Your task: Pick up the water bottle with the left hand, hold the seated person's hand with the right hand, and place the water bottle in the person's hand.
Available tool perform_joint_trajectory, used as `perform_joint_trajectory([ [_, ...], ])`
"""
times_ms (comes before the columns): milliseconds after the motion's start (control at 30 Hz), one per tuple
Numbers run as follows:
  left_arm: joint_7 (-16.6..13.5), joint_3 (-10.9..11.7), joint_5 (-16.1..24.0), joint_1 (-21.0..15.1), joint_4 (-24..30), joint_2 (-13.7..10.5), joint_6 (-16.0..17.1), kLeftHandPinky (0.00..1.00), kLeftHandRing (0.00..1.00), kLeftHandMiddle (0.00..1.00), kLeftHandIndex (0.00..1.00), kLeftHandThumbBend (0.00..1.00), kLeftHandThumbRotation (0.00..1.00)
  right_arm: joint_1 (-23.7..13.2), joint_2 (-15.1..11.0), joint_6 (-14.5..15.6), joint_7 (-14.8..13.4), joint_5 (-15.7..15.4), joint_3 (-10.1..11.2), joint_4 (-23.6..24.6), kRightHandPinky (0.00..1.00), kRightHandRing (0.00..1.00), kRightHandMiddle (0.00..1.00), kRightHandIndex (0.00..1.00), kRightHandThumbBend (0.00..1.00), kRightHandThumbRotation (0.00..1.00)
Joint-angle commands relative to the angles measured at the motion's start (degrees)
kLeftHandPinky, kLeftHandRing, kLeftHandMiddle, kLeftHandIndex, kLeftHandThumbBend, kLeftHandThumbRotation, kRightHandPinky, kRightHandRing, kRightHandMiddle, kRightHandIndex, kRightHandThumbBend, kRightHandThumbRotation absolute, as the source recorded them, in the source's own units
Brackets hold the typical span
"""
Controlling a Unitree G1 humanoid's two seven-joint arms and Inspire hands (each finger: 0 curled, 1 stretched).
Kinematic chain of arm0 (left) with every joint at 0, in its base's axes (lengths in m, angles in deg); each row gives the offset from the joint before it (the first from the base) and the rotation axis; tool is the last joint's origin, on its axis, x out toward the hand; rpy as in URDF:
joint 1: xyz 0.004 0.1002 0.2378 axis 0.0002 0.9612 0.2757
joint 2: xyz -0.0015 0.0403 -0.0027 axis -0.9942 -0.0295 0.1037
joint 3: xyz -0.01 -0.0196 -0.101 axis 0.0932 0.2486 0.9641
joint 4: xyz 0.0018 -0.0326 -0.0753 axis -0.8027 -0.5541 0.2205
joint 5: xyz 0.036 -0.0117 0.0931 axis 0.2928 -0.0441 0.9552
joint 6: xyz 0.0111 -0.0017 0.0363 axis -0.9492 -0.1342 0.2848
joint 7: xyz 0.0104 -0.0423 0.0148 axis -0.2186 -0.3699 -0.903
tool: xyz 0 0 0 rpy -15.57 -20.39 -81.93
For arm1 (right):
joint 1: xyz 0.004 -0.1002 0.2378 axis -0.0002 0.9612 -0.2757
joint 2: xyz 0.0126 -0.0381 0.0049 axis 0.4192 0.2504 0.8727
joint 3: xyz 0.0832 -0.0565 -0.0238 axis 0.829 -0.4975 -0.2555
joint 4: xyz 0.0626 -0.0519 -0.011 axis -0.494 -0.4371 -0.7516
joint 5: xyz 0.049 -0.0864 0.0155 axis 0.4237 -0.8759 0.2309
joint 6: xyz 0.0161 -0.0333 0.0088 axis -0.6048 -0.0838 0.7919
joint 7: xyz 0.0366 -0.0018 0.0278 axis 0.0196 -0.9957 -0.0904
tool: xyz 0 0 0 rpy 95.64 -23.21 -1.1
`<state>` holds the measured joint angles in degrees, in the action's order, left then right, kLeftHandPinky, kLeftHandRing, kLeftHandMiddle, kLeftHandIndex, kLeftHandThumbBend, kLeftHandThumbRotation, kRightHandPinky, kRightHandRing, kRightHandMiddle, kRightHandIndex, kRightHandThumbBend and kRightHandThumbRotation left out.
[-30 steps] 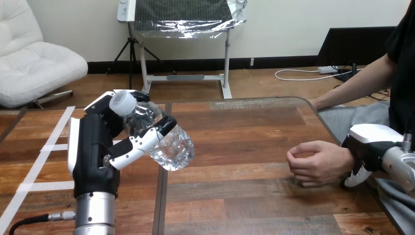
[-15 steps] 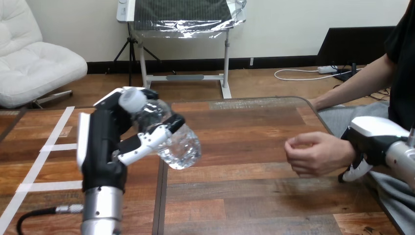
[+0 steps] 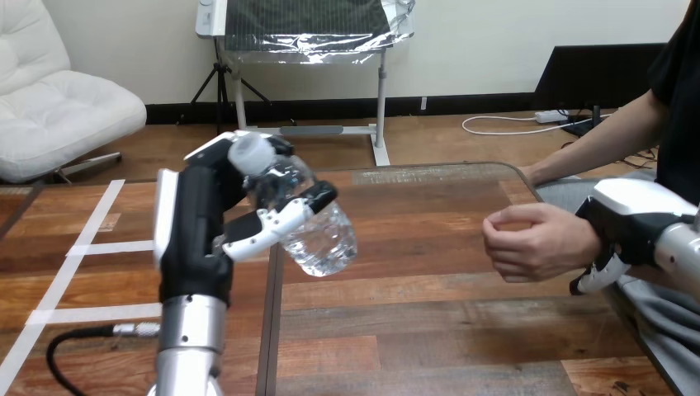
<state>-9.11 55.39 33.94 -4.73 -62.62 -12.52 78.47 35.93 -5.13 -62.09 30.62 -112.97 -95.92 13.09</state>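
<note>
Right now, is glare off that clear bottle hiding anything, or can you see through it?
In the head view, the water bottle in the left hand carries bright glints on its ribbed wall, yet the wooden table shows through it; a pale sheen lies along the table's far edge; no glare hides the person's hand or the right hand round its wrist.

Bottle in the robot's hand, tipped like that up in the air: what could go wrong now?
1. The bottle hangs tilted above the table, held round its upper part by the left hand; it might slip and drop.
2. The person's hand is curled shut, so the bottle may find no open palm to land in.
3. The right hand is curled round the person's wrist; a sudden pull might be uncomfortable.
</note>
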Motion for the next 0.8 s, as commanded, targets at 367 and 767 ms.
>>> perform_joint_trajectory([
  [367,-0.9,-2.6,4.1,-9.4,0.0,1.1,-2.0,0.41,0.42,0.43,0.46,0.66,0.00,1.1,-2.6,7.1,5.3,-0.5,5.8,20.3,0.46,0.39,0.46,0.46,0.70,0.00],
  [767,-0.9,-3.7,5.0,-11.3,-1.8,1.7,-2.5,0.40,0.41,0.42,0.46,0.67,0.00,2.3,-3.0,9.6,8.5,-1.6,7.1,27.9,0.34,0.39,0.49,0.46,0.71,0.00],
])
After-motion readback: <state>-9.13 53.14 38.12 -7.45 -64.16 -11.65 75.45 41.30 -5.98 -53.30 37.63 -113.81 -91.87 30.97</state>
